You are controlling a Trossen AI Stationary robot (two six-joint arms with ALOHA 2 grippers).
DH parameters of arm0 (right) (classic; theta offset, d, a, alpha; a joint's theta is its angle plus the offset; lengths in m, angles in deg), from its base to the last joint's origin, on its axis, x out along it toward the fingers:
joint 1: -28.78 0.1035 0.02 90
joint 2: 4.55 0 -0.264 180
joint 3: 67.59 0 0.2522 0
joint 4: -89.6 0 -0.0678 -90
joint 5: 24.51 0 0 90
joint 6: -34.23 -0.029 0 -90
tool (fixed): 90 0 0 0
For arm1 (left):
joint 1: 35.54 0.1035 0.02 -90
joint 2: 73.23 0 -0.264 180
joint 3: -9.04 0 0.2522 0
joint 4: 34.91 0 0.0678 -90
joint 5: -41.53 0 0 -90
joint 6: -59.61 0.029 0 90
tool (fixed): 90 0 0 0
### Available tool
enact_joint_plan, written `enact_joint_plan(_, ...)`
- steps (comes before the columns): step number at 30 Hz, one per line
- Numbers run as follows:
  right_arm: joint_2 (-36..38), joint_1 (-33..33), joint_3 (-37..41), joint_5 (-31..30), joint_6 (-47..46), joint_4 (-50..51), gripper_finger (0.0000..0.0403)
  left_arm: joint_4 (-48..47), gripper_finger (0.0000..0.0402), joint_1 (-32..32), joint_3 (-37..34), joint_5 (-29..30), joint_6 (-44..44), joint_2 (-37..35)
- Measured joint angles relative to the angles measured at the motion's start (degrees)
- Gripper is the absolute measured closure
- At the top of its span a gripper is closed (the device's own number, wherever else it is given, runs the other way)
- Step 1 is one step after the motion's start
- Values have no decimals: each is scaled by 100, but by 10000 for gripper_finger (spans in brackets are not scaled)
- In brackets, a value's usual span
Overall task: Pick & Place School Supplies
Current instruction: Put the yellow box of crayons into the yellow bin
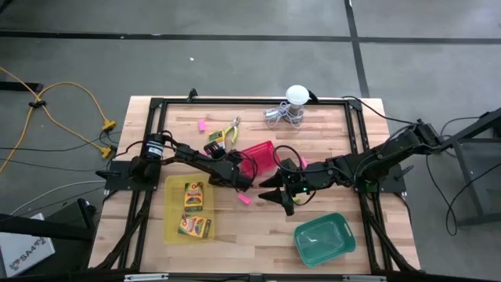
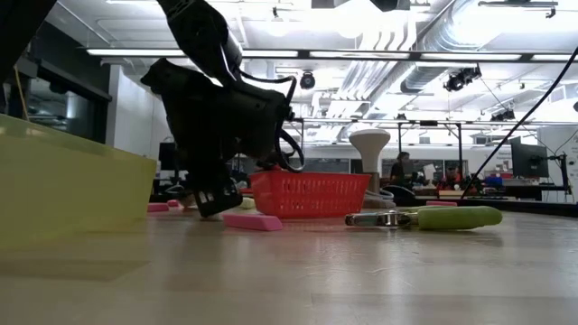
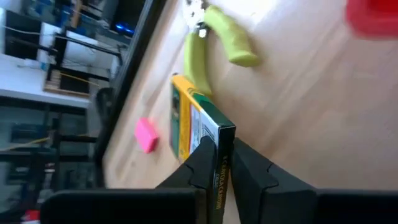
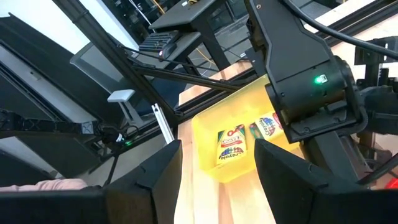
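**Inspector A:** Reading the table from above, with its far edge as 12 o'clock. State of the left gripper (image 1: pixel 218 150)?

**Inspector B:** It sits just left of the table's centre, at 9 o'clock of the red basket (image 1: pixel 260 155). In its wrist view the two fingers (image 3: pixel 252 168) are pressed against both faces of a crayon box (image 3: pixel 196 121), which is tilted with its broad face up. The jaws are nearly together, and the box alone is between them.

**Inspector A:** What lies around that box?

**Inspector B:** The pliers (image 1: pixel 232 131) with yellow-green handles lie just beside it at about 1 o'clock. A pink eraser (image 1: pixel 201 124) lies at 11 o'clock, near the far edge.

**Inspector A:** And the right gripper (image 1: pixel 274 197)?

**Inspector B:** It is at 5 o'clock of the red basket, near the table's centre. Its fingers are partly open and grasp nothing. A second pink eraser (image 1: pixel 244 199) lies near it at 9 o'clock, apart from the fingers.

**Inspector A:** Other supplies?

**Inspector B:** The tray crayon boxes (image 1: pixel 193 197), two in number, lie flat in the yellow tray (image 1: pixel 174 213) at the table's 8 o'clock. The green tray (image 1: pixel 321 240) sits at 5 o'clock. A white ball with wire (image 1: pixel 295 100) stands at 12 o'clock.
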Motion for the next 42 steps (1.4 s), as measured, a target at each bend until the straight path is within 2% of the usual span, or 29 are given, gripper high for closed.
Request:
enact_joint_plan(4,0,0,0,25,-6,1,211,-107,393,16,-3,-12,-56,2)
enact_joint_plan(16,0,0,0,87,-11,-22,211,-1096,397,9,-11,121,-824,28)
enact_joint_plan(27,0,0,0,105,-4,-38,211,-2208,398,-360,360,179,-1654,-44)
enact_joint_plan(35,0,2,0,142,9,-39,211,-2324,389,-558,745,197,-1367,-48)
enact_joint_plan(42,0,40,0,256,30,-39,211,-3044,388,-558,1360,266,-1403,-66)
